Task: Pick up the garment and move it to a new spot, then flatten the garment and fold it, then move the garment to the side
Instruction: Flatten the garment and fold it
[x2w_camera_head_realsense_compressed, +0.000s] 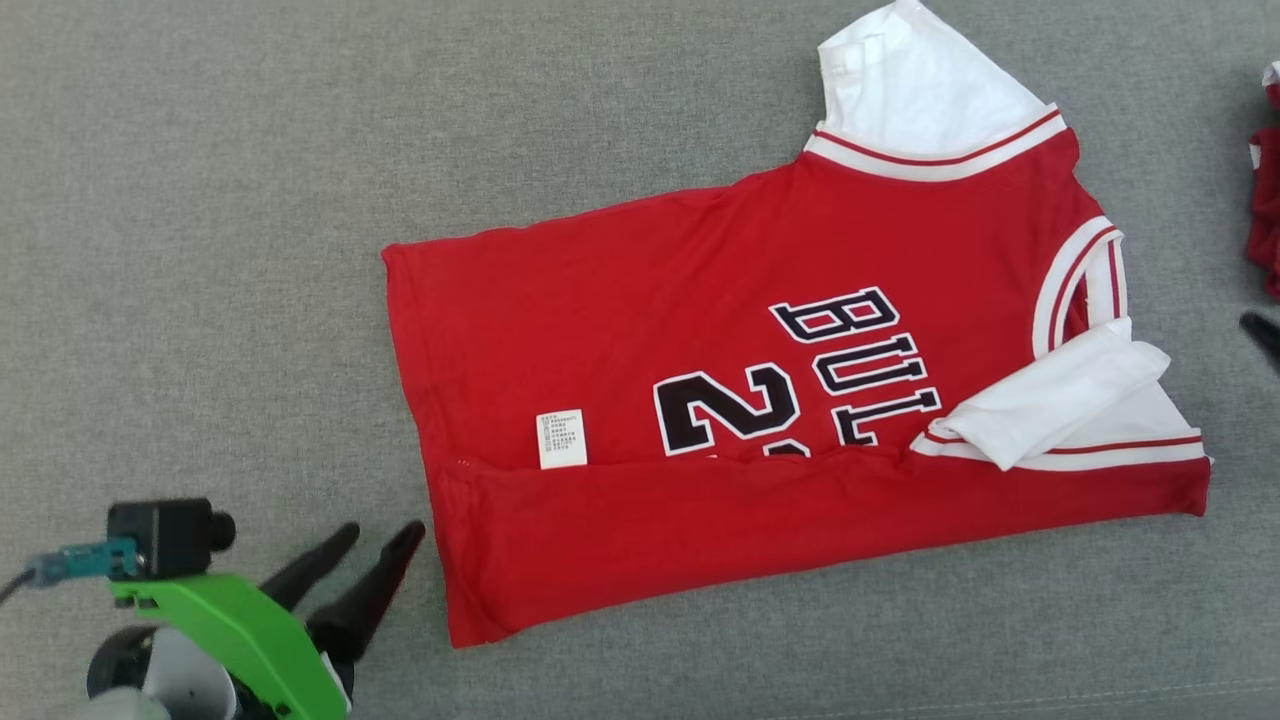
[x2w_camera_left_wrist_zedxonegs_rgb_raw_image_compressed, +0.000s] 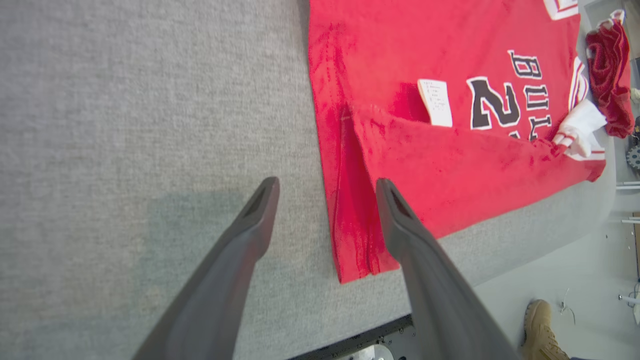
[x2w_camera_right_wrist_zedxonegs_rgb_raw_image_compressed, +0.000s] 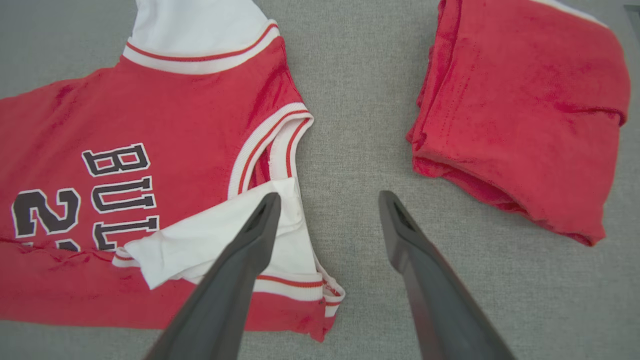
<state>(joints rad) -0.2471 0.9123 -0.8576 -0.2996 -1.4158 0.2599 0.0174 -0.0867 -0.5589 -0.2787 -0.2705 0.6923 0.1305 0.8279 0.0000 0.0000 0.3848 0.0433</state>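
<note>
Red jersey (x2w_camera_head_realsense_compressed: 700, 330) lies flat on the grey mat (x2w_camera_head_realsense_compressed: 200, 200), sideways to me: hem edge to my left, collar and sleeves to my right. The long edge nearest me is folded up over the front, and the fold hides the bottoms of the black, white-edged number and letters. One white sleeve is tucked in on top at the collar end; the other sticks out past the far edge. Soft red knit, faint creases, white ribbed trim with a thin red stripe. White label (x2w_camera_head_realsense_compressed: 561, 438) sits at the fold line near the hem. At the near hem corner the layers don't line up.

My left gripper (x2w_camera_head_realsense_compressed: 382, 530) is just off that hem corner, fingers spread, gripping nothing. My right gripper (x2w_camera_right_wrist_zedxonegs_rgb_raw_image_compressed: 328, 197) is at the collar end, fingers spread and holding nothing: one finger is over the tucked sleeve, the other over the mat. Whether it touches, can't tell.

Room: wide mat past the jersey's hem edge and far side, a narrower strip on the near side. Past the collar end there is a gap of mat, then a folded red pile (x2w_camera_right_wrist_zedxonegs_rgb_raw_image_compressed: 520, 115). Off the mat's near edge: pale floor (x2w_camera_left_wrist_zedxonegs_rgb_raw_image_compressed: 575, 260) and a tan boot (x2w_camera_left_wrist_zedxonegs_rgb_raw_image_compressed: 542, 330).
</note>
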